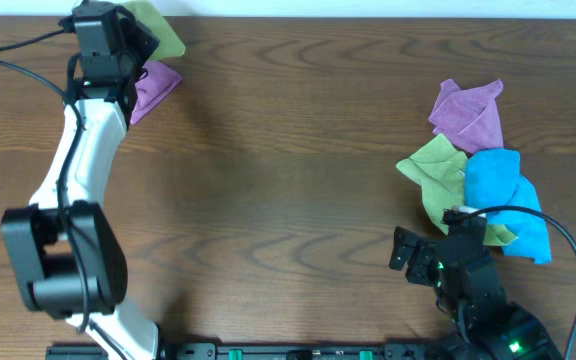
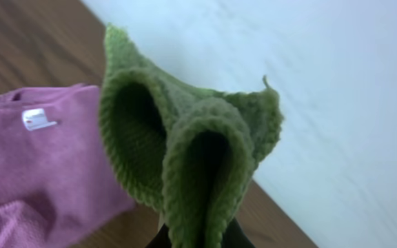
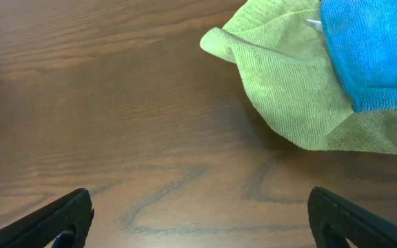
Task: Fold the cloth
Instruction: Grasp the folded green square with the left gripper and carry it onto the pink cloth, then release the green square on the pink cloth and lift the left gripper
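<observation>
The cloth (image 1: 161, 28) is bright green and terry-like. It hangs bunched at the far left edge of the table, pinched in my left gripper (image 1: 136, 42). In the left wrist view the cloth (image 2: 185, 145) rises from between the dark fingers (image 2: 197, 240) in two curled folds. My right gripper (image 1: 415, 258) is open and empty near the front right. Its fingers stand wide apart above bare wood in the right wrist view (image 3: 198, 220).
A purple cloth (image 1: 153, 85) lies under the left gripper and also shows in the left wrist view (image 2: 26, 158). At the right lie a purple cloth (image 1: 468, 112), a duller yellow-green cloth (image 1: 436, 170) and a blue cloth (image 1: 508, 195) on top of it.
</observation>
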Tool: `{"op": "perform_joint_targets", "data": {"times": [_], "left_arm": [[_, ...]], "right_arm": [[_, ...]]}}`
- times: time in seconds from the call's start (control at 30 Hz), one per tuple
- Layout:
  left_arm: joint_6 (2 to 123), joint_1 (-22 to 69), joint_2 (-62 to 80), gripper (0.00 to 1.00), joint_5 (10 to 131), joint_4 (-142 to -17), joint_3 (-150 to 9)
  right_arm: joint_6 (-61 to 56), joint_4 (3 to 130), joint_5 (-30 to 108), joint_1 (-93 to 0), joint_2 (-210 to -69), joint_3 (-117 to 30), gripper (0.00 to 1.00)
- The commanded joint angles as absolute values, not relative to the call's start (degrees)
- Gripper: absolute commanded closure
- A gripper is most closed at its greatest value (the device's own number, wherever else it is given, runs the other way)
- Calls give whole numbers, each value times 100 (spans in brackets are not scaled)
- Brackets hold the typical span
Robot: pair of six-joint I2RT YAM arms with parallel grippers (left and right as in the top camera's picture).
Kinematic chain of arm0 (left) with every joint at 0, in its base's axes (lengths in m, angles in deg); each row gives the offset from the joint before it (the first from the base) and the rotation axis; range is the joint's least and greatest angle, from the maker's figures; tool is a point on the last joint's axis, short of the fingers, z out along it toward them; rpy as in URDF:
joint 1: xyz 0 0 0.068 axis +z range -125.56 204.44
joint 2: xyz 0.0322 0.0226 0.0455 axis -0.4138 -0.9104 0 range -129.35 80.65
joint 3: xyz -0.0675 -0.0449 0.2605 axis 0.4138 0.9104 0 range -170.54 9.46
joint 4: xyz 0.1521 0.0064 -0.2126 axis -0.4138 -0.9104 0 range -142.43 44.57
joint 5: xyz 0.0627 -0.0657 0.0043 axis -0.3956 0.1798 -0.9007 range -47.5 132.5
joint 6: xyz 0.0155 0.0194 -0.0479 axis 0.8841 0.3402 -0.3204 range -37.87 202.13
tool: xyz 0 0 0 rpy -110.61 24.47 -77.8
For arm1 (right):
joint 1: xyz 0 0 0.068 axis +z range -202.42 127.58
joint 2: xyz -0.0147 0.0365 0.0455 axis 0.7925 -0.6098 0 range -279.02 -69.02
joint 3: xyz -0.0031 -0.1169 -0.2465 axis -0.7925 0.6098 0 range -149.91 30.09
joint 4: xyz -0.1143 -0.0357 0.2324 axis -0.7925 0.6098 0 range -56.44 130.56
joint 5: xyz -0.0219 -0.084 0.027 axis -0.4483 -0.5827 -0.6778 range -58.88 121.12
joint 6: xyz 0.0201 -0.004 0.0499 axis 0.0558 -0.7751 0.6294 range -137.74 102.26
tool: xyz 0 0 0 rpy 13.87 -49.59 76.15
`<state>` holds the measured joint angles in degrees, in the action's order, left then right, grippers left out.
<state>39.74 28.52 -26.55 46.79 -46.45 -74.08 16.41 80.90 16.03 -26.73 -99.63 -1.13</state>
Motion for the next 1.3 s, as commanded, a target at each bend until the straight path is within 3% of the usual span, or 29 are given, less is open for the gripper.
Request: {"op": "perform_joint_targets", "data": {"times": [0.0,0.4,0.97,1.07,1.23,1.27], "left_arm": [[3781,2987,-3063,94,4362,-4306,-7509],[3276,3171,-3909,94,4336,-3727,-7513],[3438,3208,-4010,94,3857,-4861,-7513],[3458,3208,-4010,87,3733,-5091,-7513],[3598,3232,-4010,62,3650,-5261,-7513],[3674,3247,-4010,53,3650,-5316,-7513]], "right_arm": [[1738,8103,1502,-2712,-9935,-98,1],[1738,8103,1502,-2712,-9935,-98,1],[1740,8103,1502,-2712,-9935,-98,1],[1738,8103,1502,-2712,-9935,-98,1],[1740,8103,1502,-2712,-9935,-98,1],[1738,8103,1502,-2712,-9935,-98,1]]}}
